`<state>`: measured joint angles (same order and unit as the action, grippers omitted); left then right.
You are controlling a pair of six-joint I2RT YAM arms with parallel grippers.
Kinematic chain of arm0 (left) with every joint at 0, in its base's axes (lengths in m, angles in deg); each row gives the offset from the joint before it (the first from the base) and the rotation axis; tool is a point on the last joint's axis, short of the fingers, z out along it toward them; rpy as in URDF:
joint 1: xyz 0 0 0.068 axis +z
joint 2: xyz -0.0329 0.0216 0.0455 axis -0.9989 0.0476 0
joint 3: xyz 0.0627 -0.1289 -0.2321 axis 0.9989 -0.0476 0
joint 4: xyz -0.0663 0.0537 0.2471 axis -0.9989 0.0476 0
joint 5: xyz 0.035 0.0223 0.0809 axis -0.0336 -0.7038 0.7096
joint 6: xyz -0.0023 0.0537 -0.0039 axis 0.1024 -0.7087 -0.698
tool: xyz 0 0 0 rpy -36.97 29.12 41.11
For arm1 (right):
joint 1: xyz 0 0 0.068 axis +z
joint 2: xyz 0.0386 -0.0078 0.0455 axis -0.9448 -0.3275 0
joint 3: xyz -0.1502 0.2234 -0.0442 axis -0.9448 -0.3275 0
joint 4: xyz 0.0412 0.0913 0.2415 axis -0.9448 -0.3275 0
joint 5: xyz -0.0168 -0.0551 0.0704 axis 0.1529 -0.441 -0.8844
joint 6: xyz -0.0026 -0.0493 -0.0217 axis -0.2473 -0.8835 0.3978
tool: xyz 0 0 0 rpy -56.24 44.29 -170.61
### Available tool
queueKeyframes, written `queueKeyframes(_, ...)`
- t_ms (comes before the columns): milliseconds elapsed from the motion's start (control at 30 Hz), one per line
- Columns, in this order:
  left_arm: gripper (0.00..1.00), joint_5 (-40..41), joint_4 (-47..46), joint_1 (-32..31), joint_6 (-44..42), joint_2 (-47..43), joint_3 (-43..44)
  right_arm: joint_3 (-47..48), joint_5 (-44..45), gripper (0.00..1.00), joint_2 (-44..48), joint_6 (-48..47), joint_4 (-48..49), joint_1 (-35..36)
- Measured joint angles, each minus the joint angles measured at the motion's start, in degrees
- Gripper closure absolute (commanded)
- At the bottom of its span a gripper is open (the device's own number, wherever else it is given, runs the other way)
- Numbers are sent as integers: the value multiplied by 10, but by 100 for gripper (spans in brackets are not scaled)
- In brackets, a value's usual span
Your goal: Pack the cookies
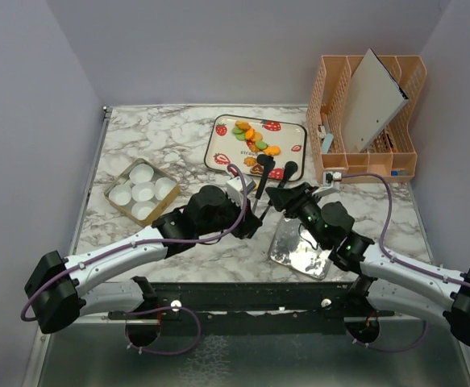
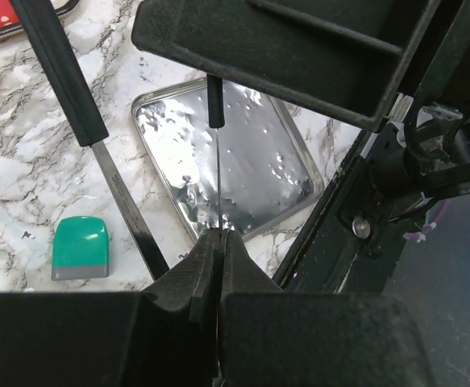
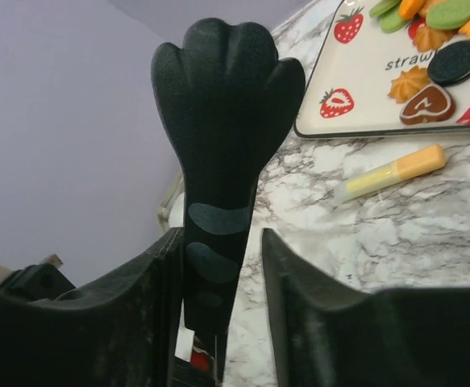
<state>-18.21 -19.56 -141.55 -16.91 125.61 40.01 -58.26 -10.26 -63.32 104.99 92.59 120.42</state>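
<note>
The cookies [image 1: 254,137], orange, green, brown and black, lie in a heap on the strawberry-print tray [image 1: 222,129]. Some also show in the right wrist view [image 3: 452,63]. My left gripper [image 1: 251,213] is shut on the thin metal arm of black tongs [image 2: 218,173], above the silver tin lid [image 2: 243,161]. The tongs' two paw-shaped tips [image 1: 261,162] reach the tray's near edge. My right gripper [image 1: 286,193] stands open around one tong tip [image 3: 226,113]; the tip rests against one finger, with a gap to the other.
A tin box [image 1: 115,201] with white paper cups sits at the left. A peach organiser rack [image 1: 404,153] holding a white board stands at the back right. A teal block [image 2: 81,246] and a yellow-orange stick [image 3: 392,172] lie on the marble.
</note>
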Motion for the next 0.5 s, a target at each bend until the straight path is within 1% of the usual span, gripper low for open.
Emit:
queueKeyframes(67, 100, 3, -1, -2, -5, 0, 0, -7, 1, 72, 0, 6, 7, 0)
queueKeyframes(100, 96, 4, -1, -2, -7, 0, -1, -9, 2, 77, 0, 9, 11, 0)
queueKeyframes(200, 75, 13, -7, -3, -11, 0, -5, -12, 4, 92, 0, 23, 25, 0)
queueKeyframes(233, 66, 23, -12, -3, -13, -2, -9, -14, 5, 96, 0, 23, 27, 0)
queueKeyframes(333, 45, 57, -16, -5, -15, -13, -19, -24, 8, 100, 1, 23, 28, 0)
queueKeyframes(467, 29, 123, -19, -5, -9, -33, -28, -41, 22, 100, 6, 25, 27, 0)
queueKeyframes(500, 27, 139, -18, -5, -6, -36, -29, -46, 26, 100, 9, 25, 27, 0)
